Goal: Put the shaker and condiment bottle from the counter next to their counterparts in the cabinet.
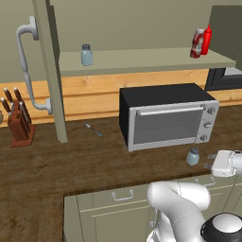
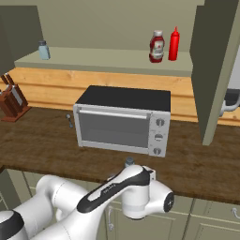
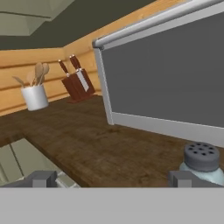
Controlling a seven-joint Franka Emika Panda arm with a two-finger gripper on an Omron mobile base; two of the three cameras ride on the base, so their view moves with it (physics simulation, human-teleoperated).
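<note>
- Dark brown wood-grain desk point(image 1: 71, 160): black toaster oven point(image 1: 168, 116), pale blue glass shaker point(image 1: 192, 156), wooden knife block point(image 1: 20, 124), metal spoon point(image 1: 93, 129), white utensil cup point(image 3: 34, 96).
- Pale olive cabinet shelf point(image 1: 142, 60): blue-grey glass shaker point(image 1: 86, 55), stubby red-and-white condiment bottle point(image 1: 197, 43), slim red squeeze bottle point(image 1: 206, 40).

This is a home kitchen: a dark wood-grain desk point(image 1: 56, 160) with olive drawer fronts carries a toaster oven point(image 1: 168, 116), a knife block point(image 1: 20, 124) and a spoon point(image 1: 93, 129), a utensil crock point(image 3: 35, 96) stands nearby, and sauce bottles point(image 2: 164, 46) sit on the wall cabinet point(image 1: 142, 61) shelf.
</note>
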